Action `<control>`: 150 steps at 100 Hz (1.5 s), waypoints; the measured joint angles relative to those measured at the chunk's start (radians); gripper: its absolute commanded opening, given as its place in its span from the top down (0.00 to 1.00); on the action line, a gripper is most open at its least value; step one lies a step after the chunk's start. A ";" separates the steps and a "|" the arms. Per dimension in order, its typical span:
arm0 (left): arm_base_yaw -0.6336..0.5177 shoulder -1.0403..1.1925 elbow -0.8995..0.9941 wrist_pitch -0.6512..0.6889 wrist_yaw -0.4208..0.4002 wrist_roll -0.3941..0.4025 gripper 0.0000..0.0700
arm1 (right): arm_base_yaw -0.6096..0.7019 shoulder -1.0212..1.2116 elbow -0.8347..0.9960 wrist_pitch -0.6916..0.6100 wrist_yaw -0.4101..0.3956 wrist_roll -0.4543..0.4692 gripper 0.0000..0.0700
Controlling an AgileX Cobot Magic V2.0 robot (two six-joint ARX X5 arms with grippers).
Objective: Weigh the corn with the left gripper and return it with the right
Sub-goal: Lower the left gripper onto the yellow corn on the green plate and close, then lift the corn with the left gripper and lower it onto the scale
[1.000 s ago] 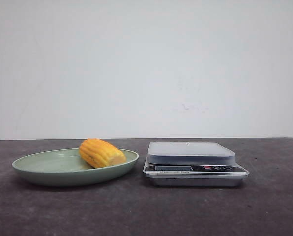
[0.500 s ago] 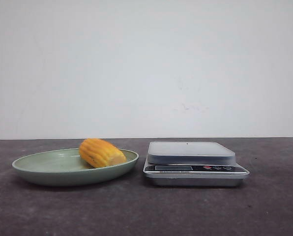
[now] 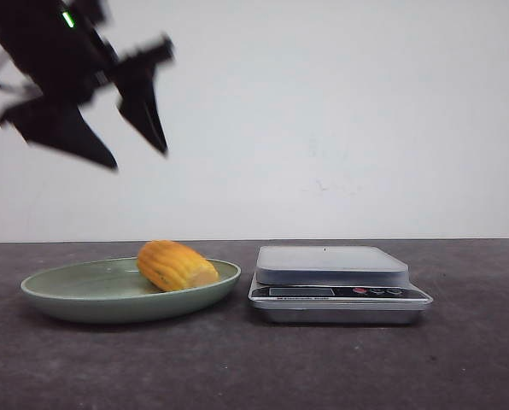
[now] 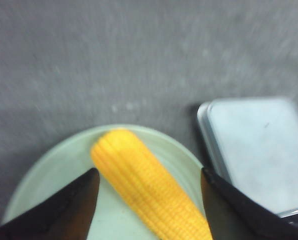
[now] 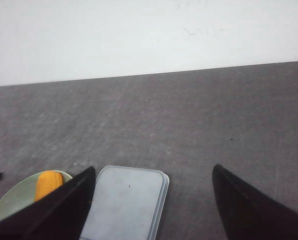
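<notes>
The corn (image 3: 177, 266) lies on its side in the green plate (image 3: 84, 301), directly below the left gripper (image 3: 139, 158), which hangs high above it with fingers spread wide, holding nothing. Beside the plate sits the scale (image 3: 336, 282), its platform bare. The right gripper (image 5: 151, 200) is wide open, empty.

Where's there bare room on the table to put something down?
Bare table lies right of the scale, along the front edge, and left of the green plate. It is tight between plate and scale. The corn fills the plate's right side; the scale's platform is bare.
</notes>
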 measured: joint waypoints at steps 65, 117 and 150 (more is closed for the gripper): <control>-0.079 0.261 0.012 0.052 -0.026 -0.113 0.44 | 0.000 0.000 0.000 -0.017 0.000 -0.020 0.33; -0.082 0.245 0.024 0.007 -0.025 -0.108 0.99 | 0.000 0.000 0.000 -0.019 0.000 -0.024 0.33; -0.082 -0.061 0.034 -0.091 -0.047 -0.042 0.99 | 0.000 0.000 0.000 -0.021 0.000 -0.036 0.33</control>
